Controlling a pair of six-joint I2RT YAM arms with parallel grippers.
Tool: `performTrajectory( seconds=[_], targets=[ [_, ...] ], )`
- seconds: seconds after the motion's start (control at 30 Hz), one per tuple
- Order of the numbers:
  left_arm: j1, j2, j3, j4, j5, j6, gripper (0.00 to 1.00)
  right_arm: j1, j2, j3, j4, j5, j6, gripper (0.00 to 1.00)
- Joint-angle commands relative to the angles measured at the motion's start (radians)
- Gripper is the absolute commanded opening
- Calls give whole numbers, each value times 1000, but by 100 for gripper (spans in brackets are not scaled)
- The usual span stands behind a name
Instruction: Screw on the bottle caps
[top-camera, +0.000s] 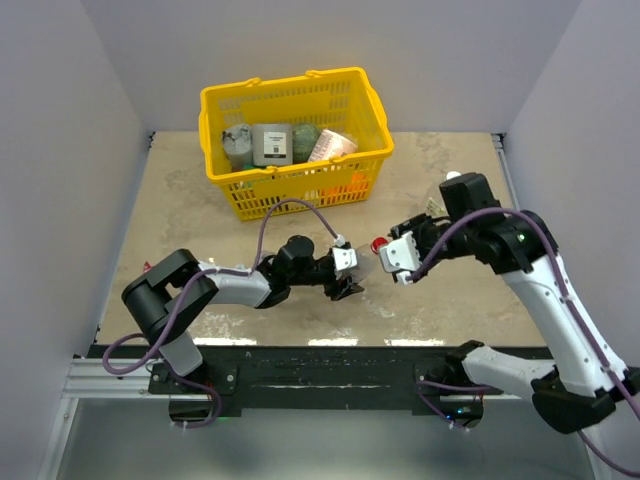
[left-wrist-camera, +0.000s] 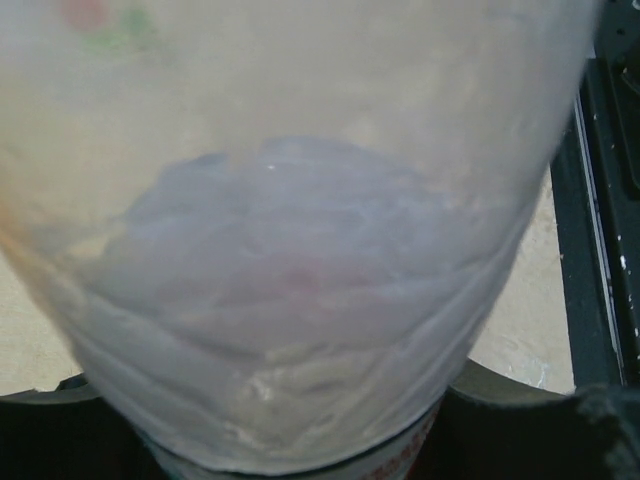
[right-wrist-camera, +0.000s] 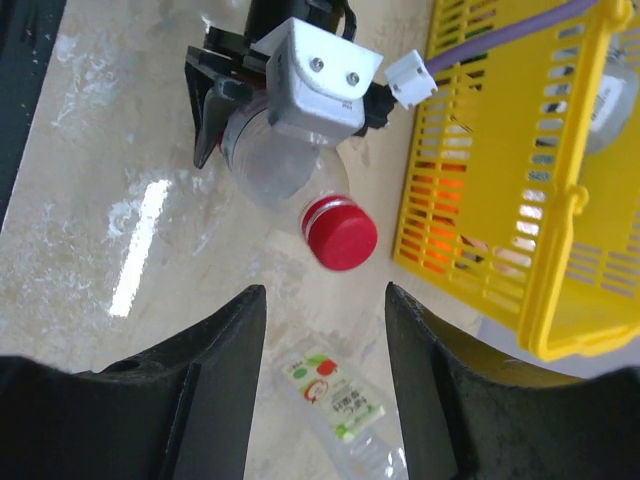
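L gripper (top-camera: 349, 284) clamped on clear plastic bottle (right-wrist-camera: 283, 172), held roughly upright – round red plastic cap (right-wrist-camera: 340, 233) on neck points mostly up, leaning toward R gripper (right-wrist-camera: 325, 293). R jaws apart, empty, just short of cap – R arm nearer.

The left arm (top-camera: 230, 285) is laid low over the near part of the table, with the elbow folded near the left edge and the forearm stretched toward the middle. The left gripper (top-camera: 348, 280) is clamped on a clear plastic bottle with a red cap (right-wrist-camera: 285, 185), which is held roughly upright. The right arm (top-camera: 560, 300) is raised from the near right corner and bent leftward. The right gripper (right-wrist-camera: 325, 292) is turned to face the left one, its jaws parted with nothing between them.
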Motion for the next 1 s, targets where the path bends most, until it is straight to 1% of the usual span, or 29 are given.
performTrajectory(
  seconds=[0.0,0.03,0.07,0.23,0.57,0.83,0.97],
  targets=[
    [4,-50,37,-66,27,140,0,1,73,62,-44,-92,-99,52],
    [4,-51,37,-70,26,150,0,2,85,67,-80,-89,-119,52],
    [2,-50,38,-73,26,157,0,2,93,68,-106,-89,-174,52],
    [2,-43,54,-83,17,180,0,2,107,59,-172,-90,-236,54],
    [2,-37,72,-78,17,209,0,2,116,38,-180,-73,-283,55],
    [2,-48,60,-60,-9,220,0,2,165,49,-180,-55,-270,46],
    [2,-42,57,-40,-20,214,0,2,173,47,-180,-43,-273,45]
  ],
)
